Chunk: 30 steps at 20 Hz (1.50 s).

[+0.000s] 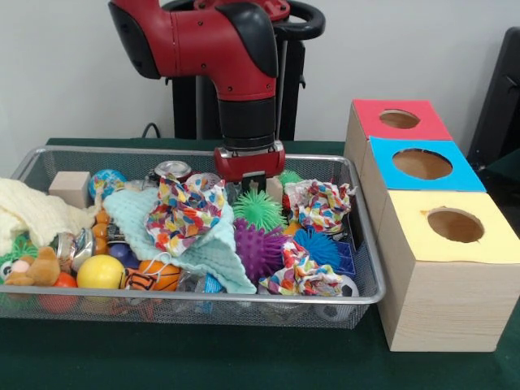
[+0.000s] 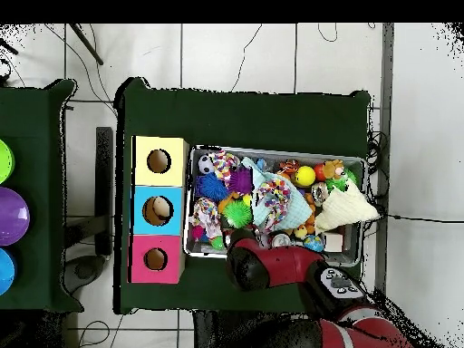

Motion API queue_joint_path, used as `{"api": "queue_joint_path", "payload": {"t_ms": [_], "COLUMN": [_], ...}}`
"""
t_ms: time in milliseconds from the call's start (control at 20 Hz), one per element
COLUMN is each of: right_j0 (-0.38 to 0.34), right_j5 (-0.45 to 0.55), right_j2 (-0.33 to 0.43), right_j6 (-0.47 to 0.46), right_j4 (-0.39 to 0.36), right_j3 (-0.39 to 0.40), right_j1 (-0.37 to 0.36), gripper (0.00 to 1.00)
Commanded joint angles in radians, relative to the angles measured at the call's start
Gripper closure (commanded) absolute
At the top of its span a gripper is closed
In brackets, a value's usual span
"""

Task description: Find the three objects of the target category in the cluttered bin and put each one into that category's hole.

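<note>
The wire mesh bin (image 1: 367, 297) is full of clutter; it also shows in the overhead view (image 2: 281, 150). My gripper (image 1: 253, 182) hangs from the red arm and is lowered into the back middle of the bin, just behind a green spiky ball (image 1: 258, 210). Clutter hides its tips. In the overhead view the arm (image 2: 263, 265) covers it. A clear shiny piece with a blue band (image 1: 210, 283), seemingly one bottle, shows at the front wall under a mint cloth (image 1: 218, 253). No other bottle shows. The blue-topped box's hole (image 1: 422, 164) is right of the bin, empty as far as I see, and shows from above (image 2: 158, 210).
The red-topped box (image 1: 399, 119) and the yellow-topped box (image 1: 455, 225) flank the blue one. The bin holds patterned cloths (image 1: 183, 213), purple (image 1: 258, 248) and blue (image 1: 315, 244) spiky balls, a can (image 1: 172, 170), a wooden block (image 1: 70, 187) and a cream cloth (image 1: 32, 213).
</note>
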Motion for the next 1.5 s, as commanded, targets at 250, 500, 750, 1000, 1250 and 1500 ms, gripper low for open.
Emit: {"api": "queue_joint_path", "payload": {"t_ms": [250,500,750,1000,1250,1500], "right_j0": [0.014,-0.002,-0.045,-0.063,-0.063,-0.055], "right_j5": [0.105,0.215,0.338,0.341,0.325,0.283], "right_j2": [0.025,0.058,0.098,0.108,0.105,0.091], "right_j6": [0.111,0.086,0.050,0.061,0.075,0.095], "right_j4": [0.031,0.055,0.071,0.051,0.035,0.021], "right_j3": [-0.069,-0.025,0.033,0.045,0.039,0.043], "right_j1": [-0.005,-0.130,-0.259,-0.283,-0.267,-0.262], "gripper": [1.00,1.00,1.00,1.00,1.00,0.00]}}
